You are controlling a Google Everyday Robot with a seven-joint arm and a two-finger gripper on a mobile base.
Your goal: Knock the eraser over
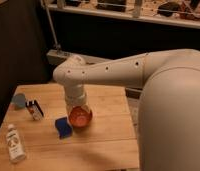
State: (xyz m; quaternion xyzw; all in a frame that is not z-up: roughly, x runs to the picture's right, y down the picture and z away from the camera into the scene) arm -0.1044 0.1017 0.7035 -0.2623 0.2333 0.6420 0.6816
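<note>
The eraser, a small dark block with white stripes, stands upright on the wooden table near its left side. My white arm reaches in from the right, and its wrist points down over the middle of the table. My gripper hangs well above the table at the end of the wrist, with an orange-red glow around it. It is to the right of the eraser and apart from it, with the blue block between them.
A bright-blue sponge-like block lies just left of the gripper. A pale-blue cup stands at the far left. A clear bottle stands at the front left. A dark wall and a rail run behind the table.
</note>
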